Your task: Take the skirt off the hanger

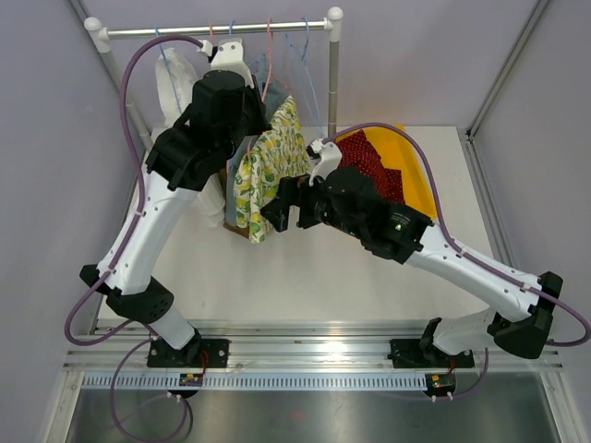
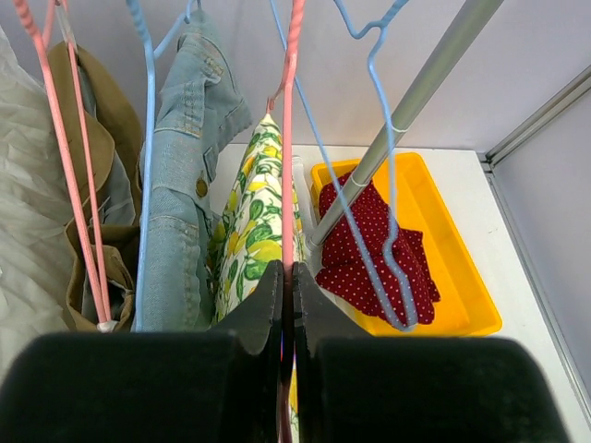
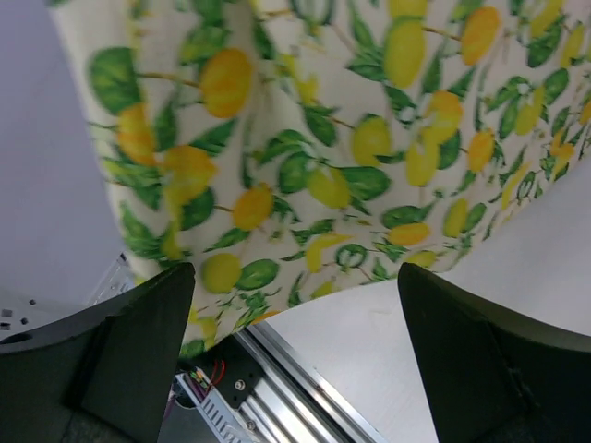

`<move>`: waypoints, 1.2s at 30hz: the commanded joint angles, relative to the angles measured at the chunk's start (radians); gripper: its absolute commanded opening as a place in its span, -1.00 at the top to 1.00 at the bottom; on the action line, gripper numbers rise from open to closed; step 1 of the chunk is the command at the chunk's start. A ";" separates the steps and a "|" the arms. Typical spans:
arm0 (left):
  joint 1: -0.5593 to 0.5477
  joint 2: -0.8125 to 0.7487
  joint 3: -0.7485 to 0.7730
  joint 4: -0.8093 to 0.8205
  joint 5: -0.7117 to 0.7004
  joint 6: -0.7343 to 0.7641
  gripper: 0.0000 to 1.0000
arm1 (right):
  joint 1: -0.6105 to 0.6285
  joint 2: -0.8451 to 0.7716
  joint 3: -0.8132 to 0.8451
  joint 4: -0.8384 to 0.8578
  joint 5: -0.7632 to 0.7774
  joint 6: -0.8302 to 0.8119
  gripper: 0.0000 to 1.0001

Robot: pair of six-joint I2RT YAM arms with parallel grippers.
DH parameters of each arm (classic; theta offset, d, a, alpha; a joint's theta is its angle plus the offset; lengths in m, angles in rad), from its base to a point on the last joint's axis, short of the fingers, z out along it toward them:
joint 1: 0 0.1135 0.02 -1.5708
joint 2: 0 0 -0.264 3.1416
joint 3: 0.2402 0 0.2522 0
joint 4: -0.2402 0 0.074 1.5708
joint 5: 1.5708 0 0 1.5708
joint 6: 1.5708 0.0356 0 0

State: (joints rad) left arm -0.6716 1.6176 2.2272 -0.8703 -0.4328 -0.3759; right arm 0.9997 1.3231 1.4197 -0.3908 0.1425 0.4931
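Note:
The skirt [image 1: 268,166] is white with yellow lemons and green leaves. It hangs from a pink hanger [image 2: 290,138] on the rail [image 1: 217,29]. My left gripper [image 2: 287,305] is shut on the pink hanger's wire, just above the skirt [image 2: 251,221]. My right gripper [image 3: 295,305] is open, its jaws wide apart, right at the skirt's lower hem [image 3: 314,157]; nothing is between the fingers. In the top view the right gripper [image 1: 282,205] sits beside the skirt's lower right side.
A denim garment [image 2: 185,157] and a khaki one [image 2: 102,185] hang left of the skirt. Light blue hangers [image 2: 374,138] hang on the right. A yellow bin [image 1: 417,175] holds a red dotted cloth [image 1: 374,164]. The rack's upright post [image 1: 332,83] stands behind.

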 commanded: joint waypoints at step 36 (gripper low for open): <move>0.052 -0.009 0.195 -0.015 -0.035 0.094 1.00 | 0.218 -0.304 -0.794 0.078 0.250 0.438 1.00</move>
State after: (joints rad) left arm -0.6415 1.6173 2.3589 -0.9794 -0.4484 -0.3172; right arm 1.1744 1.0756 0.6888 -0.3347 0.3985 0.7727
